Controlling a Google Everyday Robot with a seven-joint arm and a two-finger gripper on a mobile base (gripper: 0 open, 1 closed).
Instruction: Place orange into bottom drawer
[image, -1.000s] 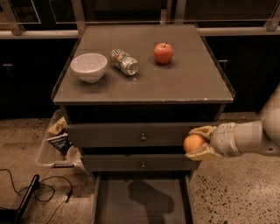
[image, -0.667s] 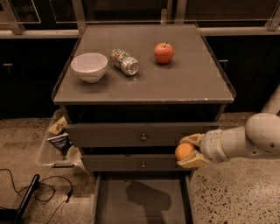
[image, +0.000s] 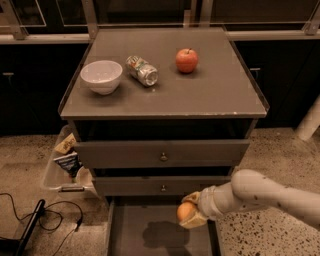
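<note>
Shifted lower and further toward the middle of the bottom drawer (image: 127, 230) than a second ago, when level with the cabinet front above it: pincer (image: 192, 216) closed around the orange (image: 185, 211), hanging just over that drawer's right half, near its right wall. Judged best from here: sink a little closer to the drawer floor, drift toward its centre, then release gently to limit rolling. Mind the drawer's right wall just under the arm (image: 270, 192), and the middle drawer (image: 130, 186) front close behind the fruit; plenty of bare floor toward the drawer's left wall. Further back and well above the bottom drawer, on the desk (image: 220, 100): bowl (image: 101, 76), can (image: 142, 70), apple (image: 186, 60), all clear of the work.
</note>
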